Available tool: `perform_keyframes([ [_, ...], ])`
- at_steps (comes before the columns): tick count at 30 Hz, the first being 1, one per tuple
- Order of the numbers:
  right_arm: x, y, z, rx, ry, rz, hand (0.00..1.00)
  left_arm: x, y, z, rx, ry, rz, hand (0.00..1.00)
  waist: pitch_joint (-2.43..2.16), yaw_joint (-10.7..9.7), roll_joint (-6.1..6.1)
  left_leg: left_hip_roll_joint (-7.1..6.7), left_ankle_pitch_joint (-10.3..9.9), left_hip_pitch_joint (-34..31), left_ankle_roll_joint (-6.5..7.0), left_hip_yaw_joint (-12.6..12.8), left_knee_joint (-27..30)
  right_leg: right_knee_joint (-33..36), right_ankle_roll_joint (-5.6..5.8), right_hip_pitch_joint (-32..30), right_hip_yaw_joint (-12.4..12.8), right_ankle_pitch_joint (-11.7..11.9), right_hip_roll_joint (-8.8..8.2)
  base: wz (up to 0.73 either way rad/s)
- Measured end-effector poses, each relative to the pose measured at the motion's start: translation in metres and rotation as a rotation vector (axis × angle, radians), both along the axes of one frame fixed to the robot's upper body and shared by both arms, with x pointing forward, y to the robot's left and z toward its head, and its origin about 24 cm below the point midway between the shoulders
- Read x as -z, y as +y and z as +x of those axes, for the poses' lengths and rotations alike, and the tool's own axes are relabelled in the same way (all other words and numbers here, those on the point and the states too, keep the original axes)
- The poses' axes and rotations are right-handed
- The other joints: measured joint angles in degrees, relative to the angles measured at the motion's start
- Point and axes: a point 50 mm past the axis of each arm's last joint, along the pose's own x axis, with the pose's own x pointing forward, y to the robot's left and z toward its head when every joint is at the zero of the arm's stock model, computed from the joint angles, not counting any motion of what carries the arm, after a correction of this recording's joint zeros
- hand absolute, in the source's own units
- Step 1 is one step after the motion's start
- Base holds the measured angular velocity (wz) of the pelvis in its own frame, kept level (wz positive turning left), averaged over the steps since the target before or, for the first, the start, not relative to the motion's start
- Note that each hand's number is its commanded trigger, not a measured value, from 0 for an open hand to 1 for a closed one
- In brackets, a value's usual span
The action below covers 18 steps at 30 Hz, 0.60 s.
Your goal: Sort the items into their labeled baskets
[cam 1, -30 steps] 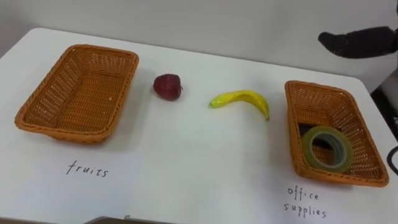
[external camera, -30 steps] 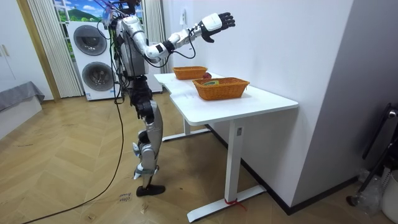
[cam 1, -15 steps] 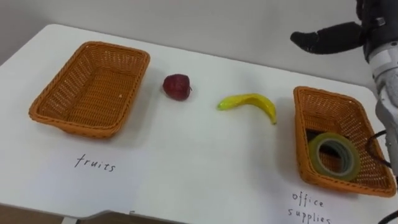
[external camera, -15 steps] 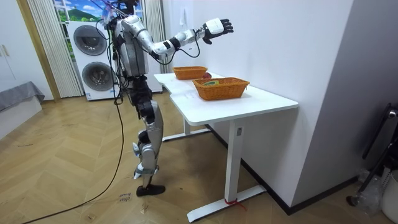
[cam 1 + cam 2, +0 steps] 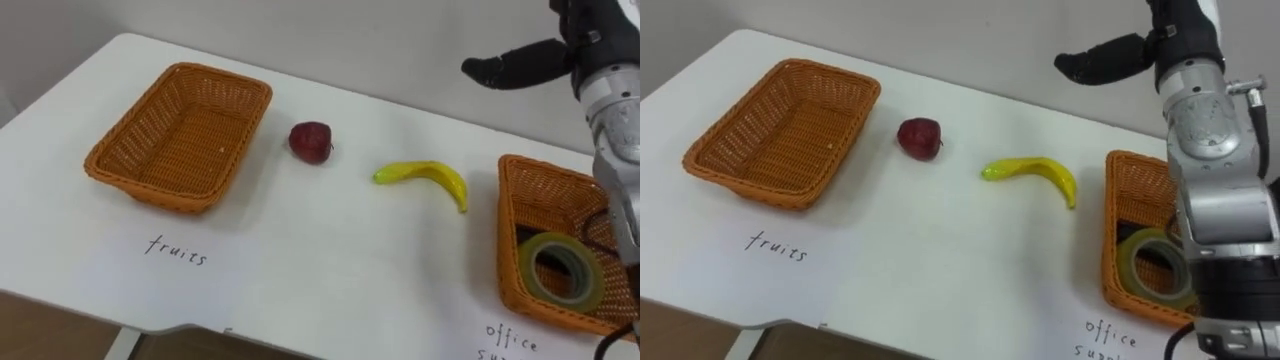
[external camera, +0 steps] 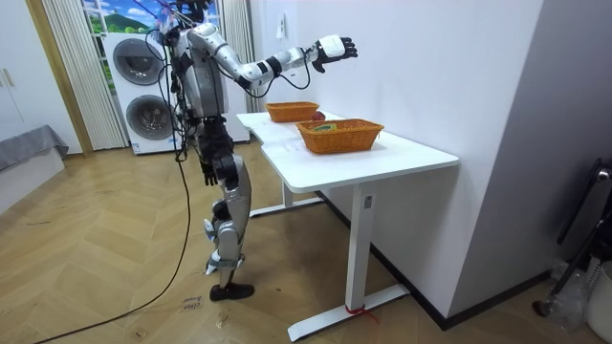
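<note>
tape roll (image 5: pixel 594 288) sorted, the right hand (image 5: pixel 525 67) hovered spread and empty; the banana (image 5: pixel 430 172) seemingly next, needing a downward reach.

The white table (image 5: pixel 300 270) carries two wicker baskets, the left basket (image 5: pixel 200 130) above a handwritten label (image 5: pixel 177 250) and the right basket (image 5: pixel 530 185) at the table's right edge. Between them lie a dark red apple (image 5: pixel 311 142) and a yellow banana (image 5: pixel 425 177), apart from each other.
</note>
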Motion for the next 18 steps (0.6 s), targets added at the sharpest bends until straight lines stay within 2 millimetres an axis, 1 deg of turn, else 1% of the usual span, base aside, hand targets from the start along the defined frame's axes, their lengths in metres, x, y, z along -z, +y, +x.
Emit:
perform_keyframes([
  [2,0.001,-0.003,0.002,0.004,0.013,-0.009,0.0,0.0,0.001,-0.002,0.0,0.004,0.002,0.0,0.04,-0.06,-0.3,0.01,0.0,-0.35,0.0,-0.03,0.15,-0.02,0.0,-0.17,-0.07,0.0,0.01,0.02],
  [4,0.002,-0.003,0.004,0.004,0.027,-0.017,0.0,-0.001,0.001,-0.002,0.0,0.002,0.007,0.0,-0.08,-0.01,-0.63,0.01,0.01,-1.1,-0.01,0.07,0.54,0.02,0.0,-0.74,-0.12,0.0,0.01,0.02],
  [5,0.006,-0.003,0.005,0.003,0.049,-0.034,0.0,-0.001,0.003,-0.002,0.005,0.002,0.013,0.0,-0.11,0.2,-0.93,0.04,0.02,-1.57,-0.03,0.16,0.7,0.02,0.0,-1.11,-0.1,0.0,0.01,0.0],
  [7,0.014,-0.003,0.007,0.001,0.09,-0.042,0.0,-0.002,0.005,-0.001,0.032,0.01,0.023,0.0,0.05,0.61,-1.27,0.09,0.02,-2.05,-0.03,0.26,0.97,0.0,-0.01,-1.44,-0.01,0.01,0.06,0.0],
  [8,0.021,-0.003,0.008,-0.002,0.122,-0.05,0.0,-0.003,0.007,0.002,0.057,0.012,0.032,0.0,-0.02,0.87,-1.6,0.1,0.03,-2.78,-0.05,0.24,1.08,0.01,-0.06,-2.07,-0.02,0.04,0.05,0.0],
  [9,0.023,-0.004,0.009,-0.003,0.133,-0.049,0.0,-0.004,0.009,0.003,0.06,0.008,0.036,0.0,0.05,1.12,-1.77,0.12,0.05,-3.11,-0.08,0.31,1.15,0.01,-0.14,-2.37,0.0,0.09,0.06,0.0],
  [10,0.027,-0.003,0.009,-0.007,0.152,-0.052,0.0,-0.005,0.011,0.006,0.063,0.003,0.043,0.0,-0.04,1.31,-2.11,0.11,0.14,-3.87,-0.13,0.33,1.29,0.02,-0.24,-3.11,0.11,0.15,0.07,0.0],
  [11,0.031,-0.002,0.011,-0.011,0.169,-0.054,0.0,-0.006,0.014,0.01,0.071,0.005,0.049,0.0,0.27,1.37,-2.29,0.13,0.16,-4.36,-0.13,0.29,1.59,0.03,-0.31,-3.45,0.09,0.19,0.11,0.0],
  [13,0.035,0.0,0.011,-0.017,0.189,-0.062,0.0,-0.007,0.019,0.015,0.086,0.003,0.06,0.0,0.02,1.46,-2.86,0.13,0.16,-5.74,-0.13,0.08,2.21,0.07,-0.36,-4.49,0.1,0.22,0.11,0.06],
  [15,0.037,0.001,0.014,-0.02,0.201,-0.069,0.0,-0.008,0.022,0.019,0.094,-0.003,0.071,0.0,0.16,1.52,-3.11,0.12,0.21,-6.74,-0.13,0.02,3.02,0.08,-0.47,-5.26,0.14,0.3,0.12,0.03],
  [16,0.036,0.001,0.016,-0.016,0.206,-0.064,0.0,-0.009,0.023,0.022,0.097,-0.01,0.08,0.0,0.15,1.53,-3.21,0.12,0.22,-7.36,-0.11,-0.03,3.02,0.08,-0.46,-5.83,0.13,0.4,0.12,0.03],
  [17,0.036,0.0,0.018,-0.009,0.207,-0.058,0.0,-0.01,0.025,0.026,0.099,-0.017,0.09,0.0,0.47,1.56,-3.34,0.13,0.22,-7.71,-0.1,-0.08,2.98,0.06,-0.47,-6.1,0.13,0.43,0.15,0.0],
  [18,0.036,-0.001,0.019,-0.005,0.208,-0.059,0.0,-0.011,0.026,0.027,0.1,-0.02,0.094,0.0,0.59,1.56,-3.42,0.15,0.22,-7.8,-0.1,-0.09,2.96,0.06,-0.48,-6.16,0.06,0.45,0.15,0.0],
])
